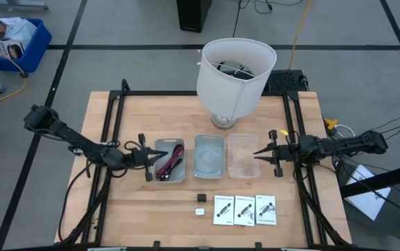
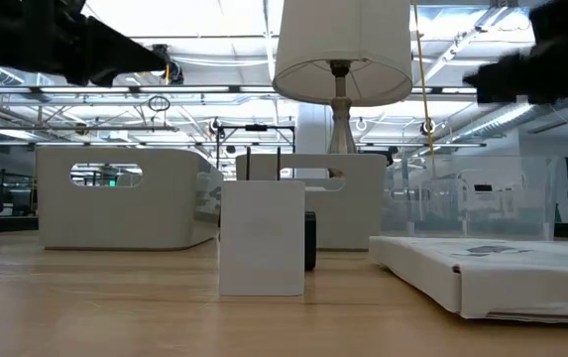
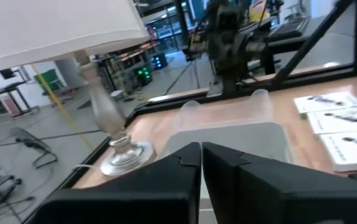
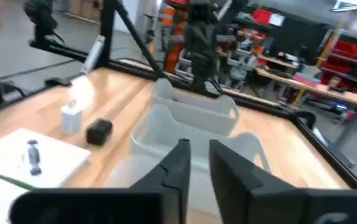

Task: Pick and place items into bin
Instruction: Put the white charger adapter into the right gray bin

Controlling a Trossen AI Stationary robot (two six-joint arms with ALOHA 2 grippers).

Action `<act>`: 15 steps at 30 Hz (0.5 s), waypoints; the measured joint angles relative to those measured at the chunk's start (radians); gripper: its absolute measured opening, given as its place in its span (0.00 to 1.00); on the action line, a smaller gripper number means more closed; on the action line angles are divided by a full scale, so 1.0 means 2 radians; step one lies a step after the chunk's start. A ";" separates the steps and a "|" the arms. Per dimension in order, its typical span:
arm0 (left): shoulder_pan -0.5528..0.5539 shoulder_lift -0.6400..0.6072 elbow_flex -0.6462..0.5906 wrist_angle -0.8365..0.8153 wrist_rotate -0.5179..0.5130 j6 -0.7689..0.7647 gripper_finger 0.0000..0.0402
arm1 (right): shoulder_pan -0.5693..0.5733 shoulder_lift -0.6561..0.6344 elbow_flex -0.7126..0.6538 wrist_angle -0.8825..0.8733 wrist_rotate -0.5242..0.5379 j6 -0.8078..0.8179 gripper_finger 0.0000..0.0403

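The left hand point(image 1: 146, 157) hovers empty beside the bins' point(image 1: 209, 155) left end, fingers nearly together; the right hand point(image 1: 259, 153) mirrors it at the right end, fingers slightly parted.

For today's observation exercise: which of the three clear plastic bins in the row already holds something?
The bin nearest the left claw: this clear plastic bin holds coiled black and dark-red cables; the middle and right ones look empty.

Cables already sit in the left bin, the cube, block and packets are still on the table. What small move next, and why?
Probably swing the right claw toward the front edge and down over the card packets, opening wider. It hangs beside the right bin, holding nothing, its fingers only slightly parted. The packets lie on its side. The left claw waits by the cable bin.
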 joint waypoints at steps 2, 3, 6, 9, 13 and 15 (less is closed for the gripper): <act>0.009 0.000 0.000 0.000 0.000 0.001 0.07 | 0.008 0.031 0.023 0.005 -0.003 0.007 0.25; 0.013 0.000 0.000 0.000 0.000 0.001 0.08 | 0.012 0.050 0.036 0.006 -0.003 0.012 0.30; 0.024 0.000 0.000 -0.001 -0.002 0.000 0.09 | 0.023 0.107 0.066 0.006 0.004 0.021 0.46; 0.032 0.000 0.000 -0.004 -0.003 -0.004 0.09 | 0.034 0.172 0.105 0.011 0.026 0.032 0.60; 0.040 0.000 0.000 -0.009 -0.004 -0.004 0.09 | 0.051 0.268 0.156 0.010 0.031 0.038 0.71; 0.042 0.000 0.000 -0.012 -0.004 -0.005 0.09 | 0.061 0.318 0.182 0.007 0.029 0.033 0.72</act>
